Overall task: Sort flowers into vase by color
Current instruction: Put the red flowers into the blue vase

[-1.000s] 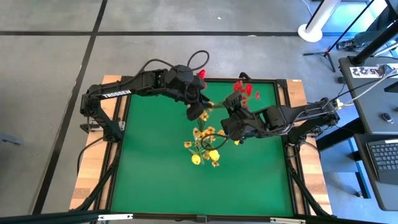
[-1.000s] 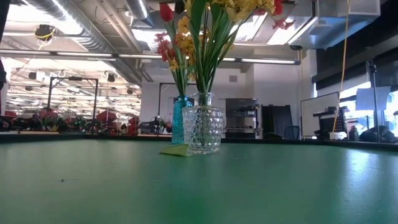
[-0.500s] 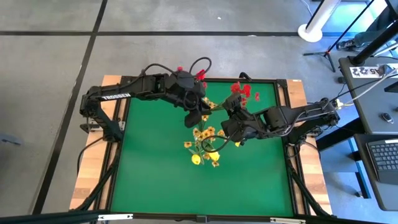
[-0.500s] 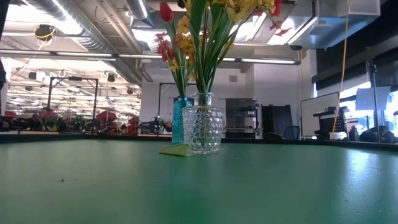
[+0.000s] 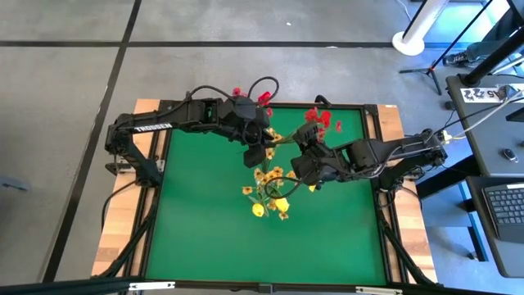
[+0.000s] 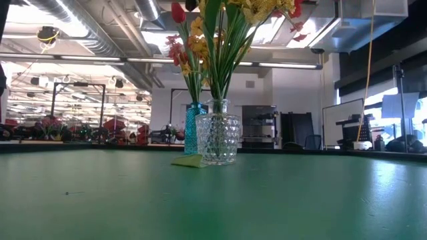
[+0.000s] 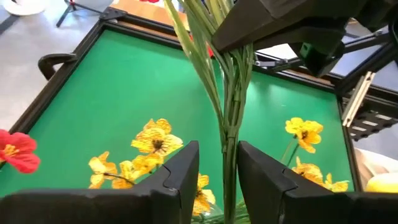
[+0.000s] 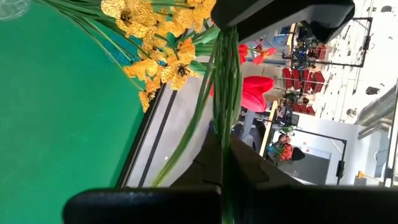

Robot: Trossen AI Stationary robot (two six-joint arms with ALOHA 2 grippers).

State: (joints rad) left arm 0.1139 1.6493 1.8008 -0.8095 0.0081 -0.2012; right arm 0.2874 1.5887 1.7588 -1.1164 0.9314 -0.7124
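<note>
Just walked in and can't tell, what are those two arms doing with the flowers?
Both arms meet over the far middle of the green table, working on one bunch of green stems. The right hand is shut on the stems. The left hand has its fingers either side of them. Below stand a clear glass vase and a blue vase, both already holding flowers.

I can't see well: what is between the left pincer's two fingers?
Green stems run through the gap between the left pincer's fingers; the left wrist view shows it.
</note>
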